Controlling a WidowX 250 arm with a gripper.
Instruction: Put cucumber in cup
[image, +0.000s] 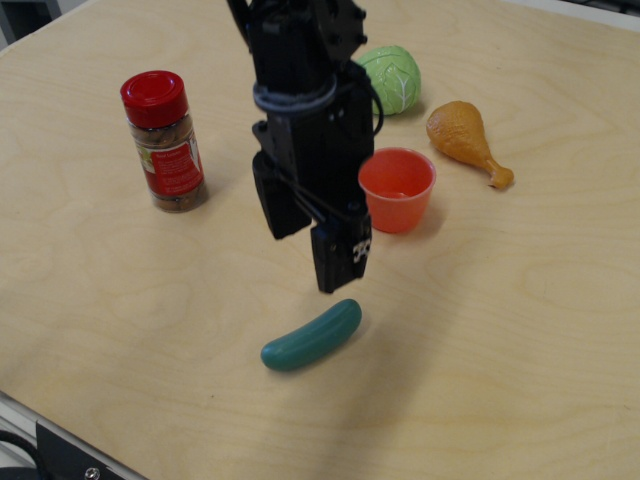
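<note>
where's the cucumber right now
The cucumber lies on the wooden table near the front edge of the camera view, just below the open gripper and in front of the orange-red cup.

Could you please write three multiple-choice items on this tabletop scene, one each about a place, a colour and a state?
1. Where does the cucumber lie?
A. inside the cup
B. on the table nearer the camera than the cup
C. beside the jar

2. What colour is the jar's lid?
A. red
B. blue
C. white

3. How is the end effector?
A. shut on the cucumber
B. open and empty
C. inside the cup

Answers:
1 B, it lies on the bare wood, the cup beyond it.
2 A, the cap is red.
3 B, its fingers stand apart above the cucumber.
</note>
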